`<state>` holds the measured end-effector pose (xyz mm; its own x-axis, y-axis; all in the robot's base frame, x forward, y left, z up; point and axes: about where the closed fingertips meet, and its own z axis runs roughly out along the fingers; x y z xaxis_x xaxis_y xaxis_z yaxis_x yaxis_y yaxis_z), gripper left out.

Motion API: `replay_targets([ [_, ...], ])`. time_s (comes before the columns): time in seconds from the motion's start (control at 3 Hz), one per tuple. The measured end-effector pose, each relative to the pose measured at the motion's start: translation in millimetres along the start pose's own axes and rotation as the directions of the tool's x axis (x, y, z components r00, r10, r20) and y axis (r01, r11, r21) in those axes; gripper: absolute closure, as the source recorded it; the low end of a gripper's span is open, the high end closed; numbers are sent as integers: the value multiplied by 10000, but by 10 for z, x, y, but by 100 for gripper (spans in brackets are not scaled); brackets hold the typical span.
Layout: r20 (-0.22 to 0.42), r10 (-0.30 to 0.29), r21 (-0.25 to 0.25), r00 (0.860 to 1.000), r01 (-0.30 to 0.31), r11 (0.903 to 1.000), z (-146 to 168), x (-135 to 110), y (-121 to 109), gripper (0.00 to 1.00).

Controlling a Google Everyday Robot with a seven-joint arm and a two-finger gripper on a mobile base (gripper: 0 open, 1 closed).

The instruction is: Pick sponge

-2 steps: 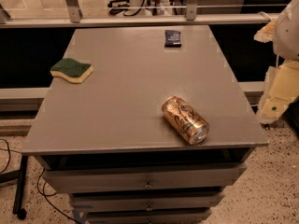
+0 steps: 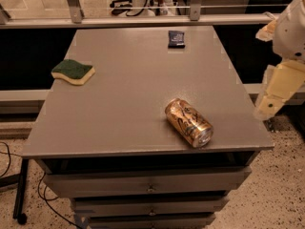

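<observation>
Camera view: sponge [image 2: 73, 72] lies flat, green side up, at the far left of the grey table [image 2: 133, 94], close to the left edge, nothing touching it; same spot as 0.7 s ago. Gold can [image 2: 189, 122] on its side at near right, well apart from the sponge; small dark packet [image 2: 176, 38] by the far edge; neither has shifted. Gripper [image 2: 272, 99] hangs beyond the table's right edge, pointing down, well apart from the sponge; whether it is spread or closed cannot be told. Against the earlier picture it has hardly moved. Judgement: reach not begun; the arm must cross the whole tabletop leftward, clearing the can, before any grasp.
</observation>
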<state>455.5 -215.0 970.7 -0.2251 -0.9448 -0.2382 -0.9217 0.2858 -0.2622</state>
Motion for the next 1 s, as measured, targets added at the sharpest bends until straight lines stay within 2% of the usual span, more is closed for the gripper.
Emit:
replay_targets([
  [0.33, 1026, 648, 360, 9926, -688, 9970, 368, -175, -552, 0],
  [0.67, 2306, 1554, 101, 9606, -1620, 9867, 793, -436, -1160, 0],
  [1.0, 3839, 2299, -1262, 8943, -1959, 9725, 1145, -997, -1329, 0],
])
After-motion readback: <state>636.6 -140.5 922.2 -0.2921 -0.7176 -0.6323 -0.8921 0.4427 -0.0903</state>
